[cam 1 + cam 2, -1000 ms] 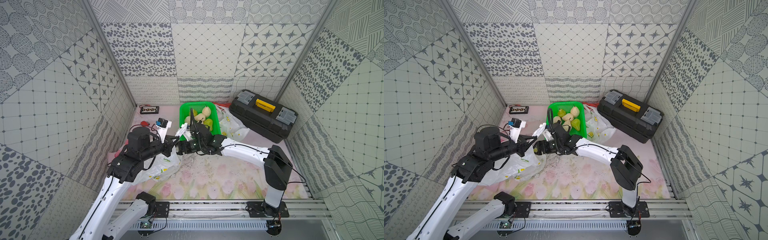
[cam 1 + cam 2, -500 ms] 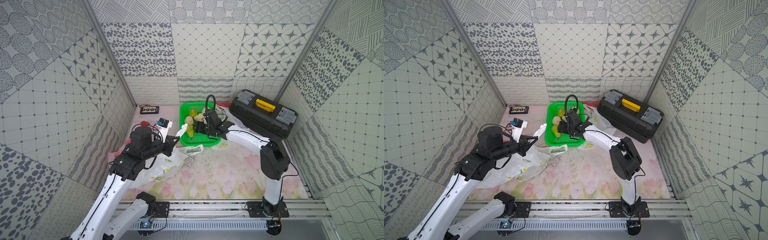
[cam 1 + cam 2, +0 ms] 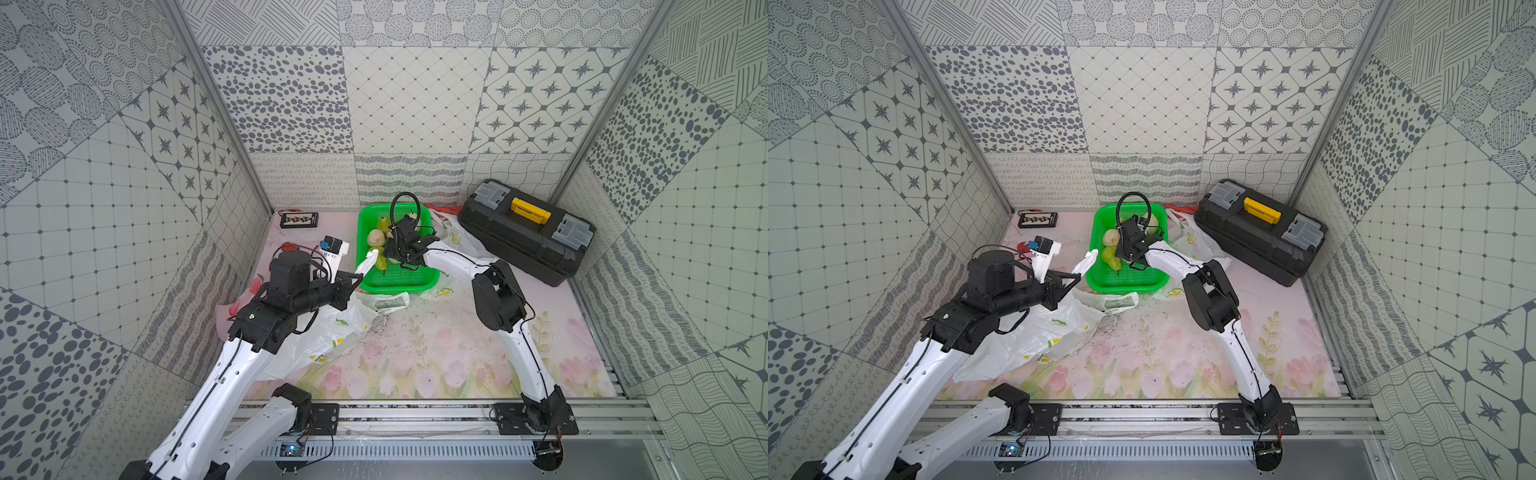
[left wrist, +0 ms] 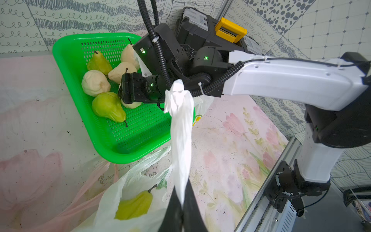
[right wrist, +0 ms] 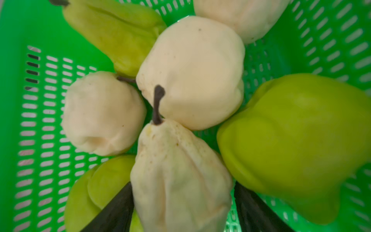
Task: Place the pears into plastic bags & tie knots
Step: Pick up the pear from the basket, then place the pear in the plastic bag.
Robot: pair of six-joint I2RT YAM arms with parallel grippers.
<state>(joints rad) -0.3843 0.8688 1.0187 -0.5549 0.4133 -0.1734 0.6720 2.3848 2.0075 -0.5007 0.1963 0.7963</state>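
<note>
In both top views, your left end effector (image 3: pixel 356 278) is clamped on the twisted handle of the thin white lemon-print plastic bag (image 3: pixel 332 332), just beside the rim of the green perforated plastic basket (image 3: pixel 395 287). Bare floral desk (image 3: pixel 436 353) lies between the arms.

From the left wrist, a yellow-green pear (image 4: pixel 134 204) lies inside that bag.

From the right wrist, your right end effector (image 5: pixel 182 183) stands spread, its fingers (image 5: pixel 116 211) flanking a pale cream pear (image 5: pixel 180 160) in the basket, with other pears (image 5: pixel 192 70) crowding it.
</note>
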